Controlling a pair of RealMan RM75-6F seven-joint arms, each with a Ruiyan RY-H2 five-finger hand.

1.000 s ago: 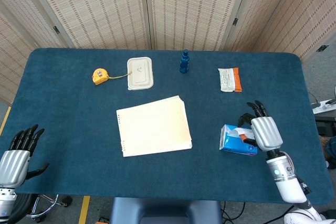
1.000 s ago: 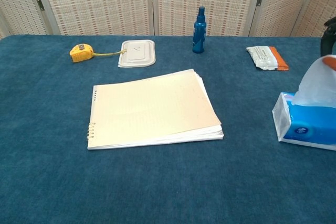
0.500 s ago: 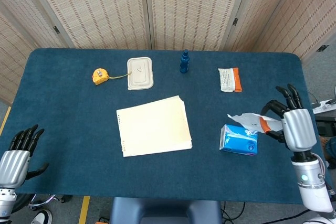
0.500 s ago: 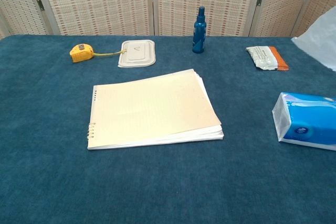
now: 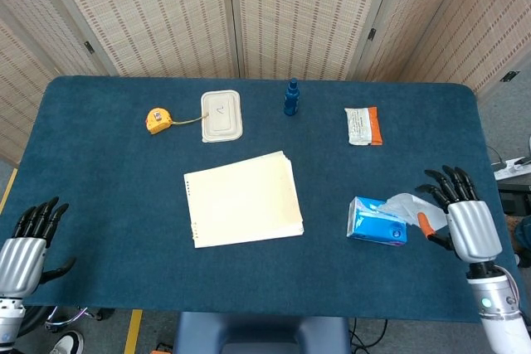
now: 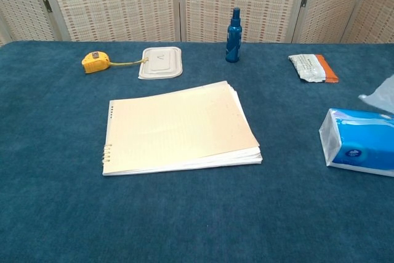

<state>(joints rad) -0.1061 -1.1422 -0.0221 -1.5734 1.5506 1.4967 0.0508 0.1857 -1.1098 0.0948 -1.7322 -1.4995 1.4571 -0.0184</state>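
Note:
A blue tissue box [image 5: 373, 223] [image 6: 360, 146] lies on the blue table's right side. A thin white tissue [image 5: 408, 203] [image 6: 383, 95] hangs just right of the box and above its top. My right hand [image 5: 469, 225] is open with the tissue at its thumb, the other fingers spread and pointing away from me. The chest view shows only the tissue's edge, not the hand. My left hand [image 5: 25, 250] hovers at the near left corner of the table, fingers straight, holding nothing.
A cream spiral notepad [image 5: 242, 198] [image 6: 181, 127] lies mid-table. Along the far side are a yellow tape measure [image 5: 157, 119], a white lidded tray [image 5: 221, 115], a blue bottle [image 5: 291, 97] standing upright and a white-orange packet [image 5: 363, 125]. Folding screens stand behind the table.
My right hand drew a tissue out of the box, carried it up and right, then came down and back a little toward the box. The left hand stayed put.

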